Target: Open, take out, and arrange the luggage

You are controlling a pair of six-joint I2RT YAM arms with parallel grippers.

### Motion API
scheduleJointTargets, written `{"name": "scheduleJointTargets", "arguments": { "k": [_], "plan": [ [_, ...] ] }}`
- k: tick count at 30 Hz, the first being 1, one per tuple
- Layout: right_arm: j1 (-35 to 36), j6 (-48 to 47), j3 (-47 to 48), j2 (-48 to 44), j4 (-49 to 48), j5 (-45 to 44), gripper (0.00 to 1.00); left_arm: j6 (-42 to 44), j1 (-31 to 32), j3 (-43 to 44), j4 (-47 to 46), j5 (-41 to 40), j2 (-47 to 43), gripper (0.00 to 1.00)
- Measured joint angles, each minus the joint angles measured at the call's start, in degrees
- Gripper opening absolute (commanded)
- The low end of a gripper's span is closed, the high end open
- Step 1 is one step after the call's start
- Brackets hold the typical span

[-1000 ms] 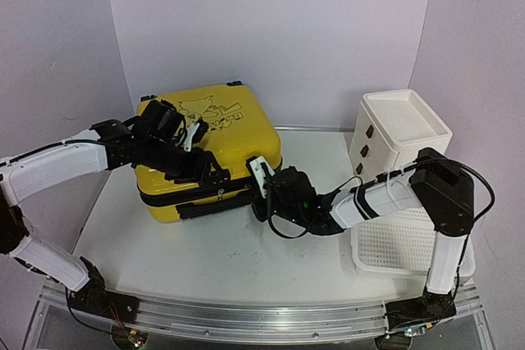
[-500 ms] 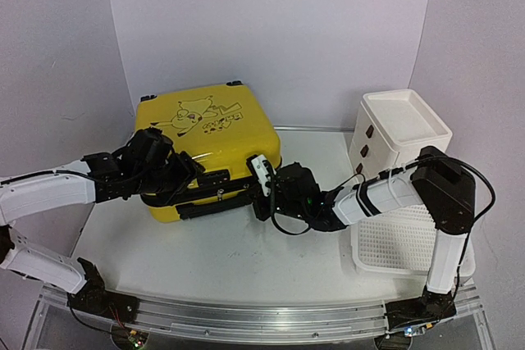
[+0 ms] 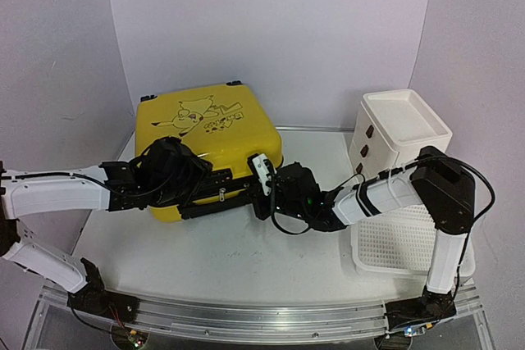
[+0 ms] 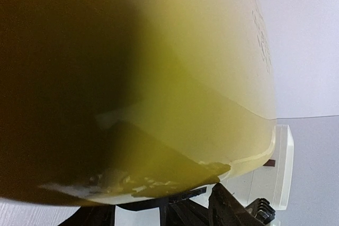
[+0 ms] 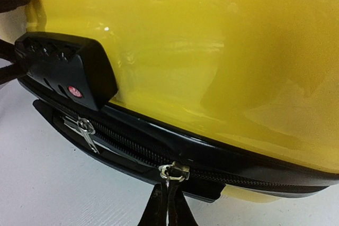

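The yellow luggage (image 3: 215, 130) lies flat at the back left, lid shut, Pikachu drawing up. My right gripper (image 3: 267, 188) is at its front right corner. In the right wrist view this gripper (image 5: 168, 197) is shut on the pull of a zipper slider (image 5: 175, 171) on the black zipper band (image 5: 132, 144). A second zipper pull (image 5: 85, 130) hangs to the left below a black lock block (image 5: 69, 70). My left gripper (image 3: 176, 174) sits against the luggage's front left side. In the left wrist view the yellow shell (image 4: 159, 78) fills the frame and the gripper (image 4: 164, 211) looks open, holding nothing.
A white three-drawer cabinet (image 3: 398, 133) stands at the right, also in the left wrist view (image 4: 283, 168). A white perforated basket (image 3: 410, 243) lies in front of it. White walls close in the back and sides.
My left gripper came down off the lid to the luggage's front left side. My right gripper stayed on the zipper pull, shifting only slightly.
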State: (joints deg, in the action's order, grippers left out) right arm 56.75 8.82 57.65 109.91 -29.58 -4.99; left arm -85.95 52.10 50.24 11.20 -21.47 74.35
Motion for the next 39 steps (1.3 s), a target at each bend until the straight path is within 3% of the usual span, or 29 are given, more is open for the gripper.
{"name": "scheduleJointTargets", "arguments": {
  "k": [5,11,16,20,30,33,39],
  "plan": [
    [0.0,0.0,-0.1,0.0,-0.3,0.0,0.0,-0.7,3.3,0.0,-1.3,-6.2,2.0,0.66],
    [0.2,0.0,-0.7,0.0,-1.3,0.2,0.0,11.5,6.1,2.8,3.1,-9.1,4.9,0.67],
    [0.2,0.0,-1.0,0.0,-1.9,0.2,0.0,25.0,6.4,3.2,4.5,-8.1,4.0,0.75],
    [0.2,0.0,-1.0,0.0,-1.9,0.2,0.0,33.7,6.8,8.0,11.0,-8.1,5.7,0.78],
    [0.2,-0.3,-1.3,0.0,-2.3,0.2,0.0,50.3,7.2,17.4,22.2,-6.4,8.4,0.75],
    [0.2,-0.5,-1.6,0.0,-2.6,0.3,0.0,55.1,7.3,21.0,22.2,-4.0,8.5,0.68],
    [0.2,-0.5,-1.7,0.0,-2.8,0.3,0.0,61.2,7.3,26.7,21.4,-1.4,8.6,0.74]
  ]
}}
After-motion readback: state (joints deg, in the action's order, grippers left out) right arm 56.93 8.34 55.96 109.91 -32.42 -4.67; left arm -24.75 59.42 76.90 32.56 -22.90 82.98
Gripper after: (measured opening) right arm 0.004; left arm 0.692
